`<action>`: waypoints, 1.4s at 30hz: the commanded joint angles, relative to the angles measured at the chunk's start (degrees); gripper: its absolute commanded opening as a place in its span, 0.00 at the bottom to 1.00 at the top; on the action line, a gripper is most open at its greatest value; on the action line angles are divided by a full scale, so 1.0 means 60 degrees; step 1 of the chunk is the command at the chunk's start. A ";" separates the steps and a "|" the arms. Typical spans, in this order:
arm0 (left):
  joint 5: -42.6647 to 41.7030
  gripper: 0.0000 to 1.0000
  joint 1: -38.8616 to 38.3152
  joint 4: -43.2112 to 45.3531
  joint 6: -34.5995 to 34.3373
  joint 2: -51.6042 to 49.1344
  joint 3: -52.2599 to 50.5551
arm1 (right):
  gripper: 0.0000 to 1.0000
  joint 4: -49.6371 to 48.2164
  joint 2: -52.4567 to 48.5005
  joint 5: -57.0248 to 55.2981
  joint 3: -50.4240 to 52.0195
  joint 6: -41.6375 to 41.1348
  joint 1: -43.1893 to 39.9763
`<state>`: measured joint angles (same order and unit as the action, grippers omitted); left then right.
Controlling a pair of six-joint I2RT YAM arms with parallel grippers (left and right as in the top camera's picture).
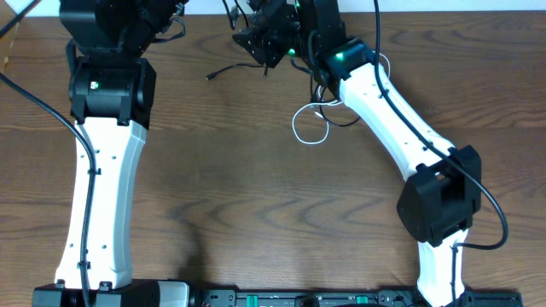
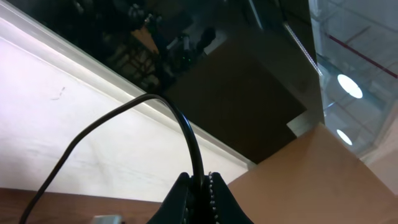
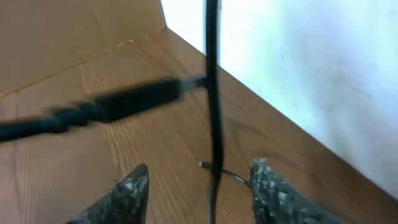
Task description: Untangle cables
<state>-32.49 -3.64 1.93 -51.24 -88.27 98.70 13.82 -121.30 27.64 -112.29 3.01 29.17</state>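
In the left wrist view my left gripper (image 2: 202, 182) is shut on a black cable (image 2: 180, 121) that arcs up and off to the left. In the overhead view this gripper (image 1: 167, 19) is at the table's far edge. My right gripper (image 3: 198, 186) is open, with a thin black cable (image 3: 213, 93) hanging straight down between its fingers, touching neither. A blurred black plug and cord (image 3: 118, 104) crosses to its left. In the overhead view the right gripper (image 1: 263, 47) is at the far centre. A white cable loop (image 1: 310, 124) and black cords (image 1: 343, 118) lie beside the right arm.
A black cord end (image 1: 223, 72) lies on the wooden table (image 1: 256, 205) left of the right gripper. A small plug tip (image 3: 203, 165) lies on the wood below the right fingers. A white wall (image 3: 311, 62) borders the far edge. Both white arms stretch from the near edge.
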 commanded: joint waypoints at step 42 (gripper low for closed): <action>0.4018 0.08 0.0229 -0.5479 0.6892 0.0248 0.0000 | 0.01 0.0896 0.1869 -0.4692 -0.0073 -0.2783 -0.0357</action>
<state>-7.79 -3.01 -30.39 -13.39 -87.96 98.70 19.73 -110.50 -2.17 -112.33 -13.06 27.55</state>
